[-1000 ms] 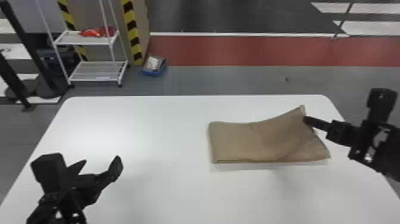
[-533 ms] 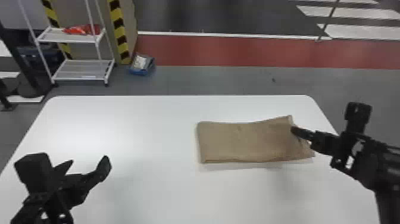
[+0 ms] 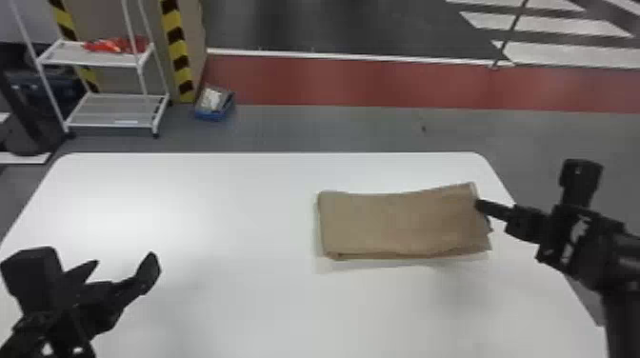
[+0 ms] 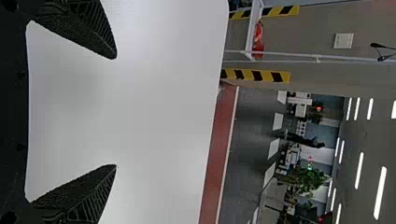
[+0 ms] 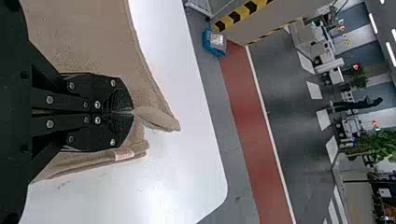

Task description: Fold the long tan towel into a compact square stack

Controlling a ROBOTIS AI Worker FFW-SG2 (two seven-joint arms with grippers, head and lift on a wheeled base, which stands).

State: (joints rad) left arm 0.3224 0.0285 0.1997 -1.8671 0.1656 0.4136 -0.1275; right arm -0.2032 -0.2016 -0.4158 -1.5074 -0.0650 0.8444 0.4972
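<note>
The tan towel lies folded in a long rectangle on the right half of the white table, its far right corner slightly raised. At that right end is my right gripper. In the right wrist view the right gripper is shut with a pinch of the towel between its fingertips; folded layers with a small pale label lie beside it. My left gripper is at the table's near left, away from the towel. The left gripper is open in the left wrist view, with nothing between its fingers.
The white table has bare surface left of the towel and in front of it. Beyond its far edge, on the floor, stand a white shelf rack and a blue box.
The head view has shifted. My right gripper has lowered toward the table with the towel's raised corner, and the towel's right end lies flatter. The left gripper looks unchanged.
</note>
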